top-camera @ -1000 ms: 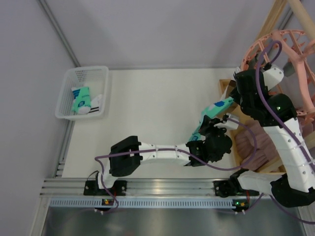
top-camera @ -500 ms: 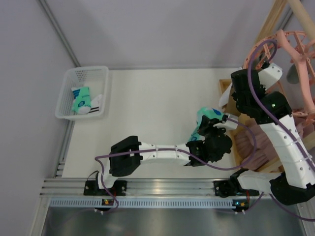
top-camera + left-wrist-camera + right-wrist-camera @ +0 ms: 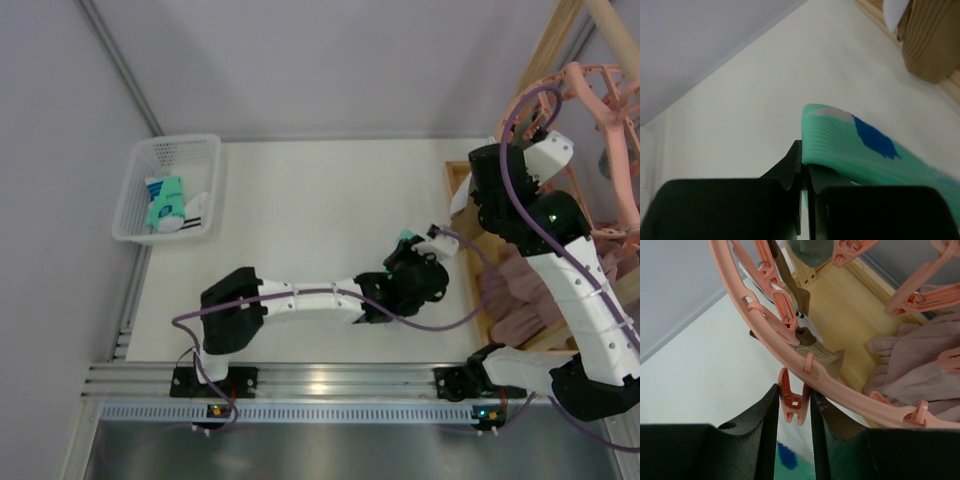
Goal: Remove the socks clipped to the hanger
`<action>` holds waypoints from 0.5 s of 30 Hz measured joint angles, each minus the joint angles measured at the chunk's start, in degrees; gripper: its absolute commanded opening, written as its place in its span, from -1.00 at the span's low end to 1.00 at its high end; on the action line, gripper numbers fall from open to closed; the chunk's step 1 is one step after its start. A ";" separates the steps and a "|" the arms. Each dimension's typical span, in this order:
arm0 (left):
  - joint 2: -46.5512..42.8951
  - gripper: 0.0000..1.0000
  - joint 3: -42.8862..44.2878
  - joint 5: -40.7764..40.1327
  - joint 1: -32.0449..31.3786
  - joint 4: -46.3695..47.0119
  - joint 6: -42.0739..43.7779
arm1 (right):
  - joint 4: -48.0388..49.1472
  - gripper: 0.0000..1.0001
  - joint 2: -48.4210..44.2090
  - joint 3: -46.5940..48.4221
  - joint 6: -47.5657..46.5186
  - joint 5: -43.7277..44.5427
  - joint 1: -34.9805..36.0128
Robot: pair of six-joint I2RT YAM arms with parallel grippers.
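- Left wrist view: my left claw (image 3: 802, 159) is closed tight. It pinches the edge of a mint-green sock (image 3: 855, 145) that has a blue patch and a pale grey one.
- That sock runs off to the right, low over the white counter (image 3: 740, 100) and free of the hanger.
- From above, this claw sits near the middle of the counter, just left of the wooden tray (image 3: 462, 250), with the sock's green peeking out beside it.
- My right claw (image 3: 794, 405) is raised at the hanger (image 3: 840, 385). It is nearly closed, its two fingers pressing either side of one dangling salmon clip (image 3: 793, 401), which carries no sock.
- Just beyond that clip the hanger's pink ring sweeps across, and a brown sock (image 3: 801, 300) hangs clipped to it.
- Below the ring lie the yellow tray floor and a heap of pale pink cloths (image 3: 910, 360).
- At the counter's far left corner stands a white basket (image 3: 135, 180), well apart from both arms, holding a mint-green pair (image 3: 165, 200) of socks beside a white striped one.
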 measured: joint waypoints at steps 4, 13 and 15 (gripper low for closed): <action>-11.19 -1.00 -6.67 16.94 11.63 -8.87 -10.27 | 0.48 -1.00 -1.44 -1.05 -0.09 -0.74 0.00; -26.23 -1.00 -0.81 36.57 47.45 -23.12 -16.57 | 0.81 -1.00 -4.31 -2.60 -0.59 -2.16 0.00; -26.12 -1.00 2.32 40.15 55.17 -26.51 -16.33 | 0.79 -1.00 -4.66 -2.60 -0.98 -2.51 0.00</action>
